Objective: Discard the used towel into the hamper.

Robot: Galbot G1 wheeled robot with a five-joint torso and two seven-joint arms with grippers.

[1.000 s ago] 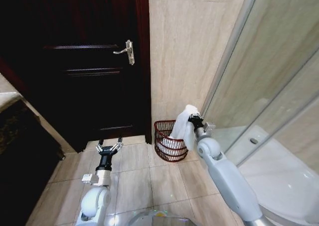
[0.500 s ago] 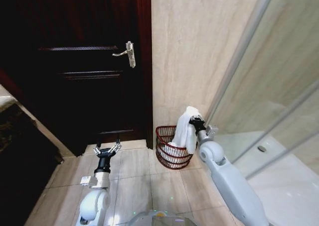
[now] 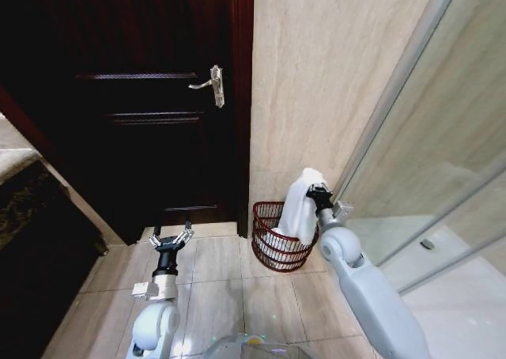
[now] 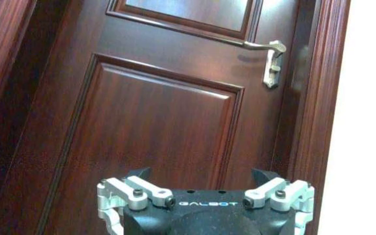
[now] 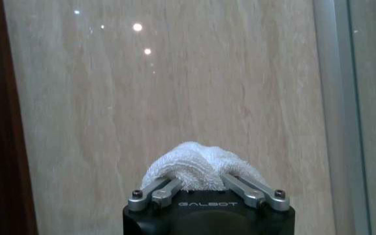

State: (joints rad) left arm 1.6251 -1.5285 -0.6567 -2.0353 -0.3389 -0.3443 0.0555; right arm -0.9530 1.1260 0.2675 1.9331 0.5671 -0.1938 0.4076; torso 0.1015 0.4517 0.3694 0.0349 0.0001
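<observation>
Hanging from the right end effector (image 3: 318, 191), the white towel (image 3: 300, 209) drapes down over the right part of the hamper's (image 3: 278, 248) rim, its lower end dropping inside the basket. Right end effector is clenched on the towel's top bunch; in the right wrist view the terry fabric (image 5: 195, 169) bulges out between the closed fingers (image 5: 158, 188). Hamper sits on the tiled floor (image 3: 221, 272) against the beige wall (image 3: 316, 82), just right of the dark wooden door (image 3: 134, 114) and left of the glass shower screen (image 3: 443, 153).

Handling judgement: towel looks soft, limp and light, no stiffness, so it will fold and sag wherever unsupported and probably fall straight down once let go. Not fragile, not slippery; terry pile should grip well. Best hold is a pinch on a gathered bunch, as now. Risk: loose fabric could catch on the open wire weave or the rim and stay draped outside.

Left end effector (image 3: 171, 239) is parked low on the left, near the door, fingers (image 4: 139, 191) spread apart and holding nothing.
</observation>
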